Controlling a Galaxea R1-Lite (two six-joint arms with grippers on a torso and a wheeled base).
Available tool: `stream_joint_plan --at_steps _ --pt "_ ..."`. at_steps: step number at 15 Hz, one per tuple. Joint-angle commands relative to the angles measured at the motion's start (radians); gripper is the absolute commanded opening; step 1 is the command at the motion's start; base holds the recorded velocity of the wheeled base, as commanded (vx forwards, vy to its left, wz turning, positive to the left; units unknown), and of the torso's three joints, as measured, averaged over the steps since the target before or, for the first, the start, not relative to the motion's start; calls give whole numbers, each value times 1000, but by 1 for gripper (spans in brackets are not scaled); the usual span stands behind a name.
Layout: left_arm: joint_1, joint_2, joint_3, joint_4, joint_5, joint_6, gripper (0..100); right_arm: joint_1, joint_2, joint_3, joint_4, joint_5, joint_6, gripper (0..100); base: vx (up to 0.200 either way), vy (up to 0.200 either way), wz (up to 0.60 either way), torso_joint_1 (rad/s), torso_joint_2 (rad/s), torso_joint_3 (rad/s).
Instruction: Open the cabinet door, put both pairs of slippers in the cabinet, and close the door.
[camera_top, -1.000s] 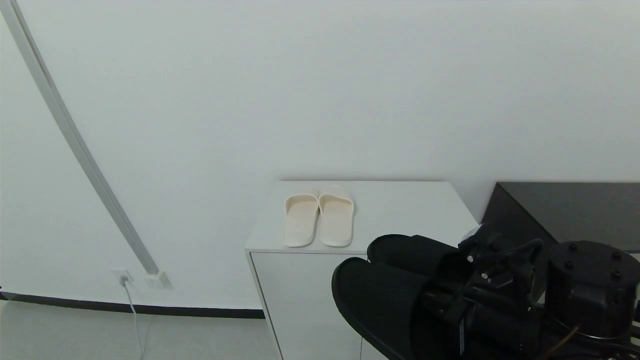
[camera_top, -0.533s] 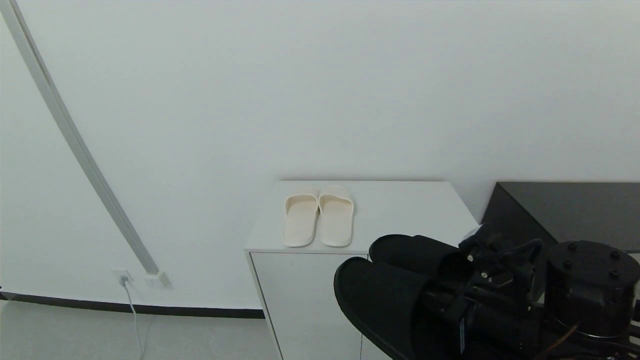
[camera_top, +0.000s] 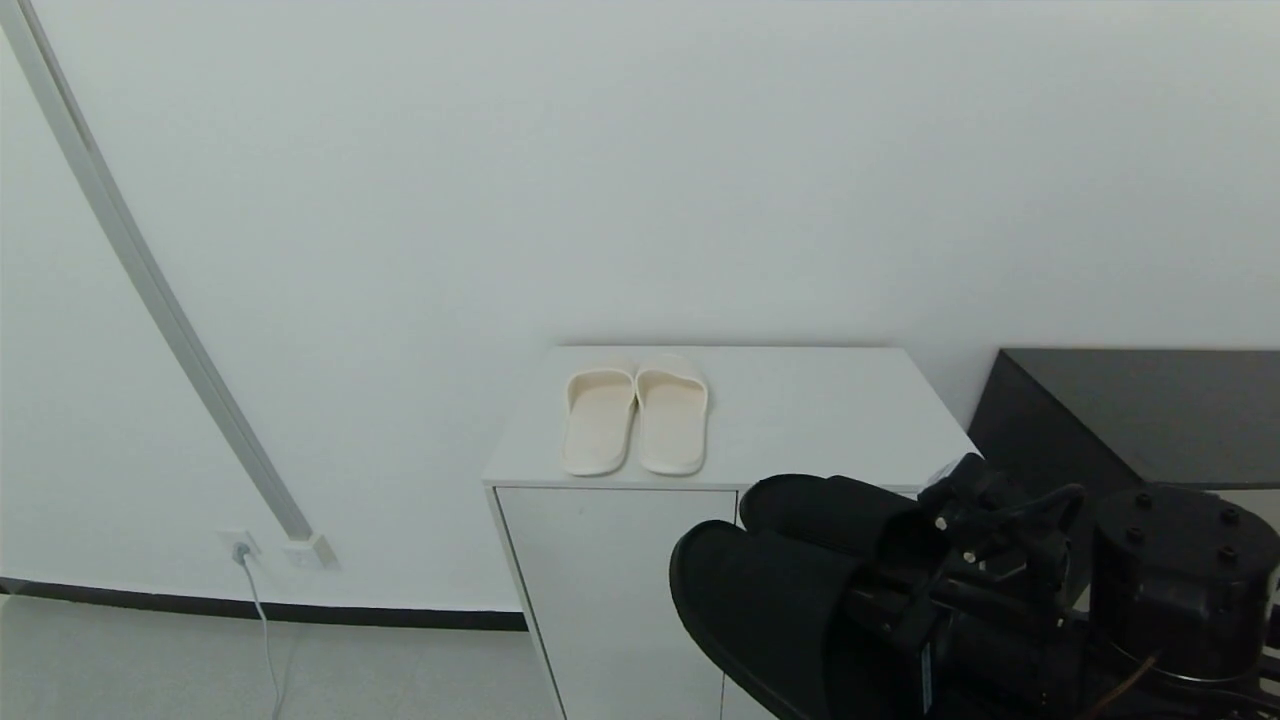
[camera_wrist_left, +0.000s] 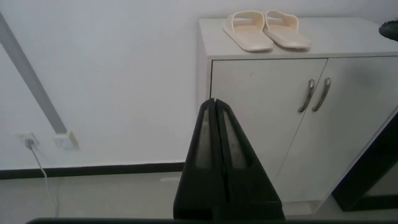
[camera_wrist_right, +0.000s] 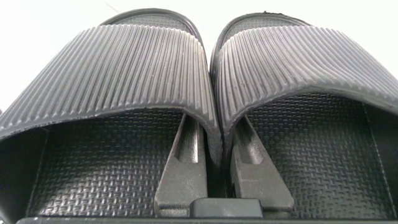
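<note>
A pair of cream slippers (camera_top: 636, 417) lies side by side on top of the white cabinet (camera_top: 800, 410), toward its left half. The left wrist view shows the cream slippers (camera_wrist_left: 266, 29) above the cabinet's two shut doors (camera_wrist_left: 261, 106) with metal handles (camera_wrist_left: 314, 94) at the middle seam. A pair of black slippers (camera_top: 780, 590) hangs in front of the cabinet's right half, with my right gripper (camera_top: 905, 590) shut on it. In the right wrist view the right gripper (camera_wrist_right: 216, 134) pinches the inner walls of the black slippers (camera_wrist_right: 143, 68) together. My left gripper (camera_wrist_left: 215, 106) is shut and holds nothing, low and left of the cabinet.
A black table (camera_top: 1150, 400) stands right beside the cabinet. A wall socket with a cable (camera_top: 240, 550) and a slanted grey rail (camera_top: 150, 270) are on the wall to the left. Open floor (camera_top: 150, 660) lies left of the cabinet.
The whole head picture has shifted, so the camera has moved; the cabinet now sits a little higher in view. The black slippers stay in the right gripper.
</note>
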Motion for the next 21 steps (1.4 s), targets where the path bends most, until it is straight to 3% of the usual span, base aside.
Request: stream_joint_plan --at_steps 1,5,6,21 --pt "0 1 2 0 -2 0 0 0 3 1 0 -1 0 0 0 0 0 -163 369 193" --pt "0 1 0 0 -2 -3 0 0 3 3 0 -1 -1 0 0 0 0 -166 377 204" --pt "0 1 0 0 -2 -3 100 0 3 7 0 -1 -1 0 0 0 0 -168 388 227" --pt "0 1 0 0 0 -3 100 0 10 23 0 -1 -10 0 0 0 0 -210 517 308"
